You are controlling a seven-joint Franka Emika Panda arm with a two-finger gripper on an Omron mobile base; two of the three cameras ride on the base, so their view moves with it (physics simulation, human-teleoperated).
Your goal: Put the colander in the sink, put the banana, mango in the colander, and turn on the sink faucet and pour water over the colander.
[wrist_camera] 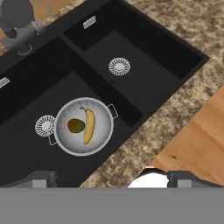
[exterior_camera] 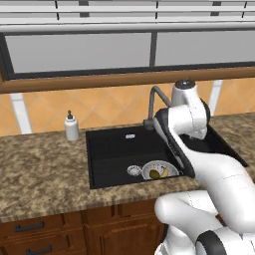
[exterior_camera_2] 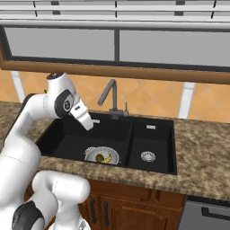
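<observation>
Jaws spread wide, we hover above the sink [wrist_camera: 144,83]; banana [wrist_camera: 89,125] and mango [wrist_camera: 76,126] lie in the colander [wrist_camera: 65,144] beside a drain [wrist_camera: 45,125].

Arm [exterior_camera: 209,164]: glossy white rounded link shells, bulbous at each joint, tapering along the forearm. Dark grey to black bands at joints; one black ring at 7 o'clock in the right base view. Round grey cap on the top joint. End effector [wrist_camera: 112,178]: two small dark grey finger tips [wrist_camera: 40,179], blocky.
</observation>
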